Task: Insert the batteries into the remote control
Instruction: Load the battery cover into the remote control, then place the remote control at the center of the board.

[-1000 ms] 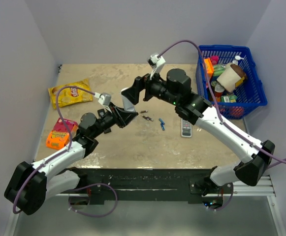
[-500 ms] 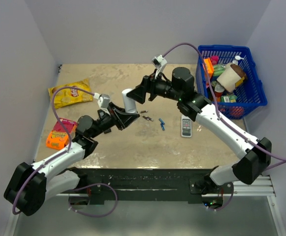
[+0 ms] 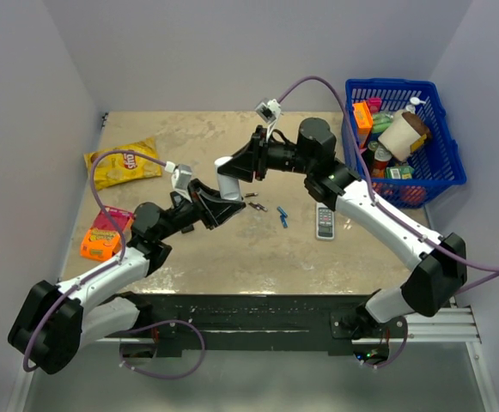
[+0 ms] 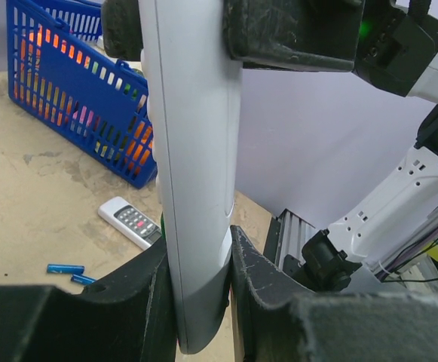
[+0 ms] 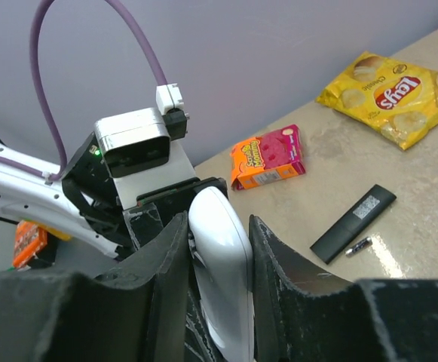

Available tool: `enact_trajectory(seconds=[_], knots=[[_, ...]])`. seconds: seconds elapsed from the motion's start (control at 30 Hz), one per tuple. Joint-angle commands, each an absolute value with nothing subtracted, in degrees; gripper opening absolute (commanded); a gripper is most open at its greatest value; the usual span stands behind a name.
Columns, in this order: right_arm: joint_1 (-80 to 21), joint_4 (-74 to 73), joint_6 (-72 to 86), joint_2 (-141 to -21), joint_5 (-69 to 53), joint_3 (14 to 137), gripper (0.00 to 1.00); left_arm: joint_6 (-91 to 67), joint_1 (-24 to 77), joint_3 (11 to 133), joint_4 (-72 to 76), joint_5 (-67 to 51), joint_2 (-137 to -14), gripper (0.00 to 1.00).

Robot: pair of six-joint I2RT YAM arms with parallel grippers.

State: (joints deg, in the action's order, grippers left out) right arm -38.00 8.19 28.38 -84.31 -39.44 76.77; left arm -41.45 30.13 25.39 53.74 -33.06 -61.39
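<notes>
The slim white remote control [image 3: 227, 178] hangs above the table's middle, held from both ends. My left gripper [image 3: 221, 204] is shut on its lower end, and in the left wrist view the remote control [image 4: 196, 151] stands upright between the black pads of that gripper [image 4: 202, 256]. My right gripper [image 3: 241, 166] grips the upper end; the right wrist view shows both pads of that gripper [image 5: 219, 226] against the sides of the remote control [image 5: 222, 256]. The batteries show clearly in the top view.
A blue basket [image 3: 391, 83] of goods stands at the back right. On the table lie a grey-white remote [image 3: 325, 221], two blue cells [image 3: 282, 216], dark cells [image 3: 255, 202], a black remote [image 5: 353, 222], a yellow chip bag [image 3: 122, 163] and an orange-pink box [image 3: 105, 233].
My right gripper was wide open around the remote's upper end a second ago and has closed onto it. The left gripper kept its hold; the remote barely moved.
</notes>
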Motion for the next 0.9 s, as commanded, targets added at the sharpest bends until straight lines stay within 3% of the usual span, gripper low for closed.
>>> enact_trajectory(seconds=[0.0, 0.17, 0.27, 0.3, 0.4, 0.57, 0.77, 0.87], knots=[[-38.3, 12.1, 29.9, -85.2, -41.2, 75.9, 0.00, -40.0, 30.7, 25.5, 61.5, -35.1, -61.2, 0.00], [-38.0, 16.4, 32.1, -85.9, -44.5, 74.6, 0.00, -41.0, 30.6, 24.9, 64.4, -36.6, -61.6, 0.00], [-37.9, 15.2, 31.3, -85.7, -43.3, 75.9, 0.36, -40.8, 30.6, 24.8, 64.2, -36.0, -61.7, 0.00], [-38.0, 12.1, 30.4, -85.2, -41.9, 76.6, 0.56, -40.5, 30.5, 25.0, 62.3, -35.3, -61.5, 0.00], [-37.9, 4.4, 25.9, -84.4, -34.0, 80.1, 0.83, -38.3, 30.6, 25.9, 54.6, -30.8, -60.9, 0.00], [-40.5, -3.6, 20.9, -82.2, -18.8, 83.5, 0.95, -34.9, 30.7, 28.4, 42.4, -21.9, -59.9, 0.00], [-46.4, -10.7, 20.0, -82.7, -0.1, 85.1, 0.98, -33.8, 31.0, 29.9, 36.7, -16.9, -59.9, 0.00], [-47.4, -12.6, 21.2, -84.1, 2.5, 85.8, 0.98, -33.0, 31.5, 30.6, 35.5, -16.3, -60.4, 0.00]])
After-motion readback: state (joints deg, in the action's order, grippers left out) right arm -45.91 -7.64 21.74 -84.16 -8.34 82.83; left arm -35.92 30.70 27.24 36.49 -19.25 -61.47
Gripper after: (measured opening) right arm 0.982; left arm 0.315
